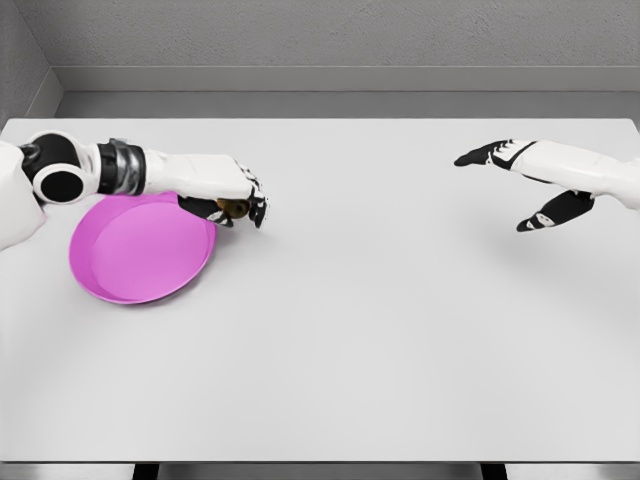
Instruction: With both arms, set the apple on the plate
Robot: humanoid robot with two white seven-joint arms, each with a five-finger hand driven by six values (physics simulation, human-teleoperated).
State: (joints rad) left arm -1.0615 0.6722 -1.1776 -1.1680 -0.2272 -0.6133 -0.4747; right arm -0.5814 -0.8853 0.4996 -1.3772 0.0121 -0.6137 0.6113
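Head view shows the left hand point(225, 195) curled around a small brownish apple point(236, 207), just at 2 o'clock of the flat pink plate point(140, 255); the right hand point(540, 185) hangs open at 3 o'clock.

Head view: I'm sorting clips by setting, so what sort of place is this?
Probably a bare simulated test bench, not a home or kitchen: a plain white table, blank grey walls, and only a round magenta plate beside the left hand, whose fingers curl around a small brownish object, probably the apple.
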